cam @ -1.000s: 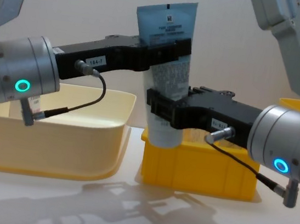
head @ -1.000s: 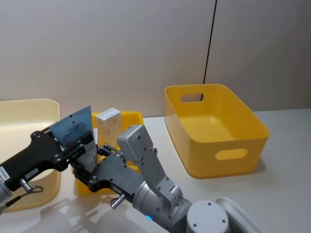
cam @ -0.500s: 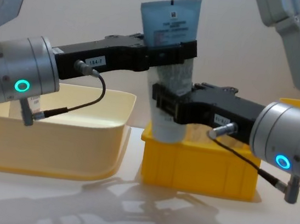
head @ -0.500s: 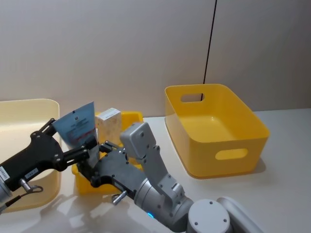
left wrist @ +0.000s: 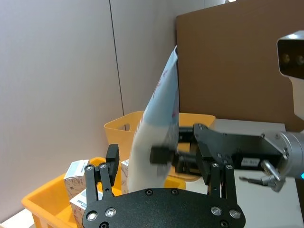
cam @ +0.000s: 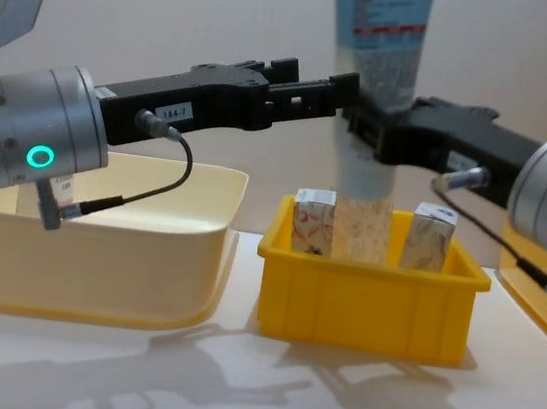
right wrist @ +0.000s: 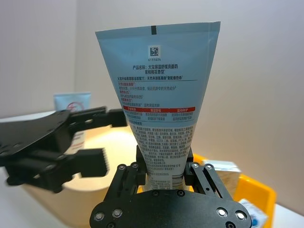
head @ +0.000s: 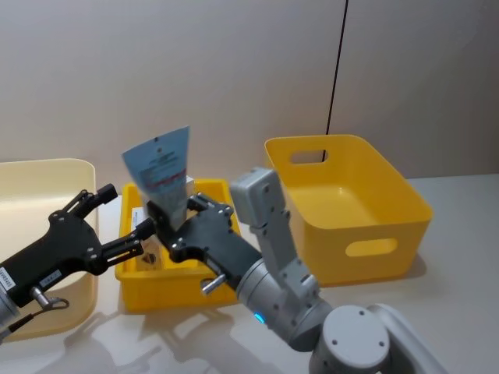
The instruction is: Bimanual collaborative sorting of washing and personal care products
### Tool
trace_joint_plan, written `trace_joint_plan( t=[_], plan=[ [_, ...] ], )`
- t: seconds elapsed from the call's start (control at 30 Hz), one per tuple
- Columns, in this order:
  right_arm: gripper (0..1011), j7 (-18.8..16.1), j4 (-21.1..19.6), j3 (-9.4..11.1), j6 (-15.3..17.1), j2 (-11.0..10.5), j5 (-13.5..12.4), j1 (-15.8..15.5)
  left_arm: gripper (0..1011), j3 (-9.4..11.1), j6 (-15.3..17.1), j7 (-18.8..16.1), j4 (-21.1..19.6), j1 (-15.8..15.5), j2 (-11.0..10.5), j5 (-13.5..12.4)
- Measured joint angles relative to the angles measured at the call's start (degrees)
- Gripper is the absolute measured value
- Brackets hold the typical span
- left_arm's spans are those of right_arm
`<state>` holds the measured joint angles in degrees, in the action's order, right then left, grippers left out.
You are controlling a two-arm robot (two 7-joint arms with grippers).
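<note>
Since a second ago our left gripper point(head: 125, 212) has let go; we see it spread open just beside the pale-blue tube point(head: 161, 167). The right gripper point(head: 170, 224) alone clamps the tube's lower end, upright, lifted higher above the small yellow bin point(cam: 362, 297). Inside that bin stand marbled cartons point(cam: 314, 222). Farther right sits the large yellow bin point(head: 351, 202).
</note>
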<state>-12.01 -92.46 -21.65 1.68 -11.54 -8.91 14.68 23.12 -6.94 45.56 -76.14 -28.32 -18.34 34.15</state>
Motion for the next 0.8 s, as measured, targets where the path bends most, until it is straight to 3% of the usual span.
trace_joint_plan(
  t=[0.43, 0.8],
  plan=[
    [419, 4.2, -2.8, 5.2, -0.5, 0.1, 0.4, -1.3, 1003, 0.0, 0.0, 0.0, 0.0, 0.0, 0.0, 0.0],
    [419, 9.2, -6.7, 10.6, 1.0, -0.3, 1.8, -4.1, 1003, 0.0, 0.0, 0.0, 0.0, 0.0, 0.0, 0.0]
  ],
)
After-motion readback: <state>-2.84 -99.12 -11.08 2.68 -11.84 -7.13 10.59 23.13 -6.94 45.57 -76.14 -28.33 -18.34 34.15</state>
